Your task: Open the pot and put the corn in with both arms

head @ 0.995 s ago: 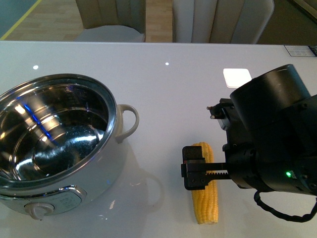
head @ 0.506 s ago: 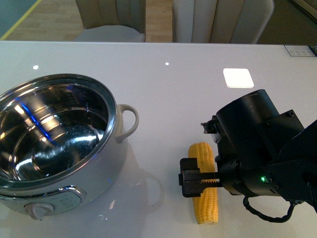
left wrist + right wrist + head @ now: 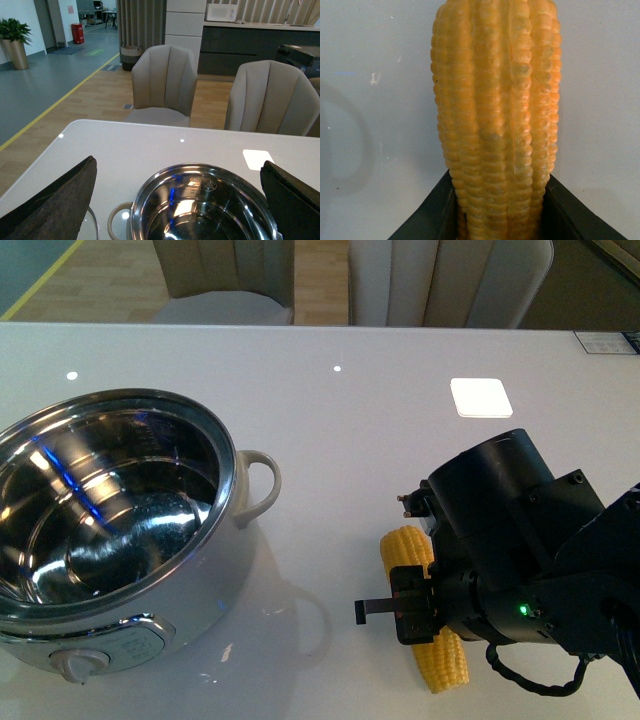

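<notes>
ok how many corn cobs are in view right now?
1. The corn is to the right of the pot, between the right gripper's jaws, which press on both its sides. None shows inside the pot, though part of its floor is hidden.

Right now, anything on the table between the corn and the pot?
No. Front view shows bare table between the pot and the corn; only the right gripper sits at the corn.

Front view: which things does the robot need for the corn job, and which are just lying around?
For the job: pot; corn; right claw, closed around the corn.
Just lying about: flat white square; chairs behind.
</notes>
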